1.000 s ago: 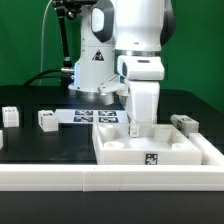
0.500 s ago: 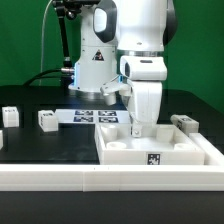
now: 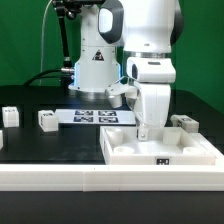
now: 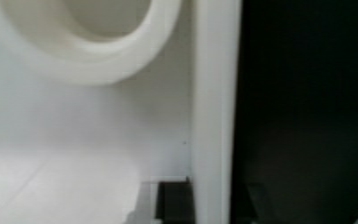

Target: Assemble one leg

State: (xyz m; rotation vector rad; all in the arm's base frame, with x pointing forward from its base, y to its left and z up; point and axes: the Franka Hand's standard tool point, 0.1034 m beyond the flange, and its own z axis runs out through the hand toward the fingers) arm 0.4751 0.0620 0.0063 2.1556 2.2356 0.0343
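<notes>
My gripper [image 3: 145,133] reaches down into the large flat white tray-like piece [image 3: 190,150] and is shut on its raised rim near the back. In the wrist view the rim [image 4: 211,110] runs as a white wall between my jaws, and one dark fingertip [image 4: 172,202] sits against it. A round socket [image 4: 105,40] in the tray floor is close by. Four small white legs with tags stand on the black table: three at the exterior view's left [image 3: 8,116] [image 3: 46,120] and one at the right [image 3: 184,124], all apart from my gripper.
The marker board [image 3: 95,116] lies behind the tray near the robot base. A long white barrier [image 3: 60,178] runs along the table's front edge, and the tray sits just short of it.
My gripper and the tray-like piece have moved together toward the exterior view's right. The legs have not moved.
</notes>
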